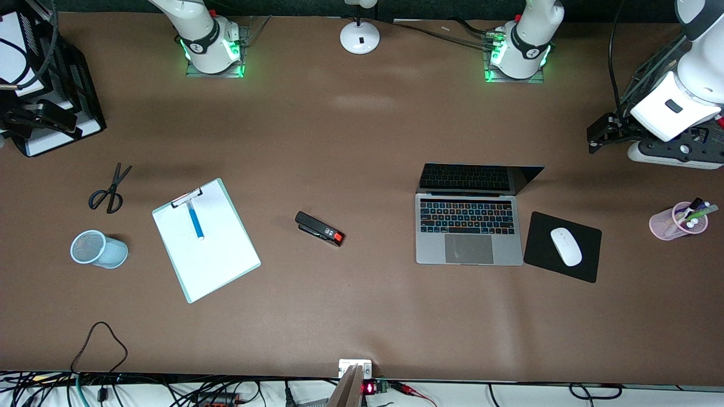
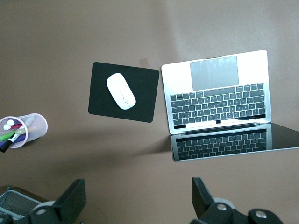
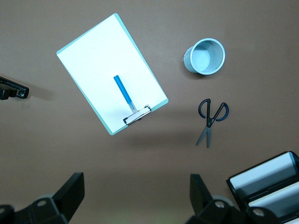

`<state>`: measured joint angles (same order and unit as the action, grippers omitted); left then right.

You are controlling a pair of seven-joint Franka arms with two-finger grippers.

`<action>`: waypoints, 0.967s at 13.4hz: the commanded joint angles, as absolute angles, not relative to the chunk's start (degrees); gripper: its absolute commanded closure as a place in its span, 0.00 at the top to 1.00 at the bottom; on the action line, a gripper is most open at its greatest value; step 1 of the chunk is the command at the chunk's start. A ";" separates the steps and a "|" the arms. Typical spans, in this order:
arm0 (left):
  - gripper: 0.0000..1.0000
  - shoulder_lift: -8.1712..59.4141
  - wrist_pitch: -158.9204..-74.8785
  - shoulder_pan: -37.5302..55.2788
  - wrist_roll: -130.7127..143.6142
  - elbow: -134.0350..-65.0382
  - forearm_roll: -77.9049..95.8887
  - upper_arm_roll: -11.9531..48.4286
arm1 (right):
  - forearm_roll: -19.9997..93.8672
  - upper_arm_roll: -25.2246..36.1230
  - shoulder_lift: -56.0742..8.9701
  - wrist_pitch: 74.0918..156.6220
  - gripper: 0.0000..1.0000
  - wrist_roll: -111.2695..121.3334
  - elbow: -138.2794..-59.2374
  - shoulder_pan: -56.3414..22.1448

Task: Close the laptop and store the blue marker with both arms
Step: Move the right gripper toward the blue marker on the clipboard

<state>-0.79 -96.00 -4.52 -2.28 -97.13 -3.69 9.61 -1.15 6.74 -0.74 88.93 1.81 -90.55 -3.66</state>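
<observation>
The laptop (image 1: 468,232) (image 2: 217,93) lies open toward the left arm's end of the table, its screen (image 1: 481,178) raised and keyboard lit. The blue marker (image 1: 195,221) (image 3: 122,91) rests on the white clipboard (image 1: 206,240), just below its clip, toward the right arm's end. My left gripper (image 1: 593,140) (image 2: 138,186) hangs open and empty high over bare table beside the laptop's screen. My right gripper (image 1: 34,120) (image 3: 136,181) is open and empty too, high over bare table beside the clipboard's clip end and the scissors.
A black stapler (image 1: 319,228) lies between clipboard and laptop. Scissors (image 1: 109,189) and a blue mesh cup (image 1: 97,249) are beside the clipboard. A white mouse (image 1: 566,246) sits on a black mouse pad (image 1: 543,257); a pink pen cup (image 1: 676,221) stands past it. A black tray (image 1: 62,96) stands near the right arm.
</observation>
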 commanded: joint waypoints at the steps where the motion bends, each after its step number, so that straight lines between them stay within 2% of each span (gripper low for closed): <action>1: 1.00 -0.18 -95.98 -5.01 -3.17 -95.98 -2.64 10.02 | -2.11 6.59 -0.18 87.98 1.00 1.58 -90.26 -3.87; 9: 1.00 0.26 -94.92 -5.18 -1.42 -95.98 -2.55 10.02 | -2.02 6.50 -2.45 88.59 1.00 1.49 -90.09 -4.04; 10: 0.96 0.35 -94.92 -5.45 -0.71 -96.06 -1.77 9.93 | -2.02 6.50 -3.16 89.03 1.00 1.32 -90.09 -4.13; 11: 0.56 0.53 -94.49 -5.71 -0.70 -96.06 -0.45 9.76 | -1.67 6.50 -4.30 89.90 1.00 1.14 -90.09 -4.04; 12: 0.30 0.53 -93.53 -5.80 -0.70 -96.06 -0.27 9.76 | -1.15 6.50 -5.44 91.57 1.00 0.79 -90.09 -4.04; 13: 0.11 0.96 -93.25 -5.97 -0.88 -95.89 0.43 9.58 | -0.36 6.50 -7.02 93.84 1.00 0.62 -90.09 -3.87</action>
<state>-0.04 -94.79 -5.18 -1.05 -97.15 -1.29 9.55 -1.01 6.70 -4.55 91.26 1.77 -90.70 -3.92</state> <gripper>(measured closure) 0.145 0.000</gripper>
